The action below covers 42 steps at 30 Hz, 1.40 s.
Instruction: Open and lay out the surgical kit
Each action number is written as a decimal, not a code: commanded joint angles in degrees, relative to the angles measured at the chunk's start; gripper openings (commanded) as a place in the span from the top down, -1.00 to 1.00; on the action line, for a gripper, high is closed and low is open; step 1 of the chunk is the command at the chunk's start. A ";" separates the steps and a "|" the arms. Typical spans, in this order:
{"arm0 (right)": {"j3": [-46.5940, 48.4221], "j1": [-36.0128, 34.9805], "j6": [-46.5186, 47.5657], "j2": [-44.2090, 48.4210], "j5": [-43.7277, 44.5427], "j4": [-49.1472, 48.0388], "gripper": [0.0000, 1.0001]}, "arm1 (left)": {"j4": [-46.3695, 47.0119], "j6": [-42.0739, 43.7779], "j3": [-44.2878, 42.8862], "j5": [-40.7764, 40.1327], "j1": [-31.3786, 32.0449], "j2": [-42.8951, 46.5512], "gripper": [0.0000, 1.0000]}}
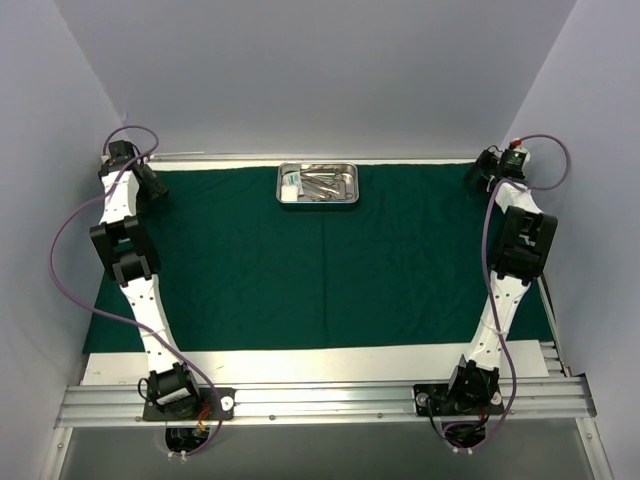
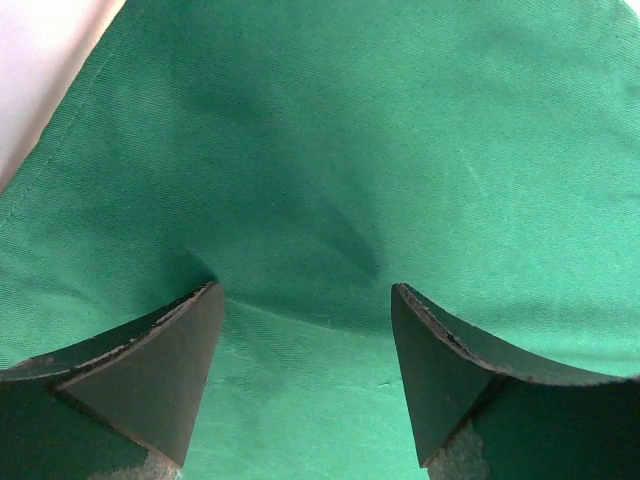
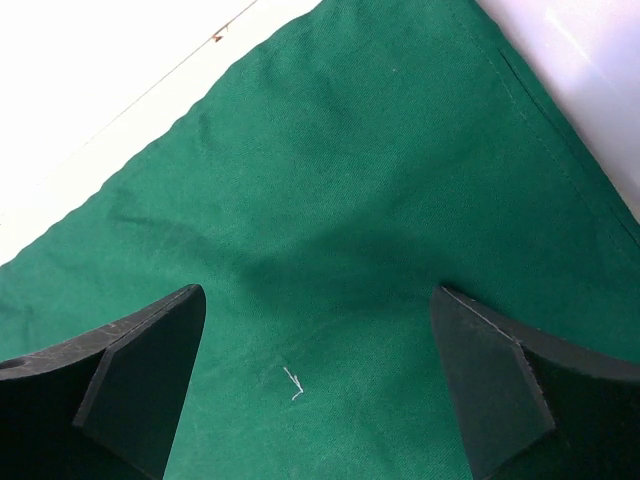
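The dark green drape (image 1: pixel 330 265) lies spread flat over the table. On its far middle stands the shiny steel tray (image 1: pixel 318 184), holding silver instruments (image 1: pixel 328 185) and a small white packet (image 1: pixel 291 183). My left gripper (image 1: pixel 150 172) hovers over the drape's far left corner, open, with only green cloth (image 2: pixel 330 200) between its fingers (image 2: pixel 160 370). At the far right corner my right gripper (image 1: pixel 478 170) is open too, above bare drape (image 3: pixel 330 220) with nothing between its fingers (image 3: pixel 150 370).
The white table edge (image 1: pixel 300 362) shows in front of the drape, with the aluminium rail (image 1: pixel 320 400) carrying both arm bases. Grey walls close in on three sides. A tiny white thread (image 3: pixel 293 382) lies on the cloth under the right gripper.
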<state>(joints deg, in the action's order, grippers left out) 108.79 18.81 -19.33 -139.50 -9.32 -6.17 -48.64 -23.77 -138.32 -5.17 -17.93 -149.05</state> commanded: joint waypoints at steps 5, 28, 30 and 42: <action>-1.39 -1.58 1.94 3.09 -3.68 -2.33 -0.81 | -0.58 1.09 3.93 0.42 0.53 5.08 -0.61; 13.98 -3.34 -4.05 -11.75 -14.23 -6.40 -0.82 | 12.26 -5.85 48.48 -0.37 12.39 35.92 -0.68; 15.66 -3.34 -3.87 -12.72 -11.79 -5.17 -0.81 | 11.38 -5.33 50.25 -1.25 13.36 38.03 -0.68; 12.17 0.61 -6.24 -10.09 2.82 1.78 -0.81 | 11.56 -4.35 57.29 -5.64 13.45 42.45 -0.68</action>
<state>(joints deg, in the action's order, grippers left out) 123.68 16.27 -24.23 -150.65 -13.39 -11.68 -38.50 -28.08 -80.47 -8.95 -4.29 -107.50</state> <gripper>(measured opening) 0.906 0.838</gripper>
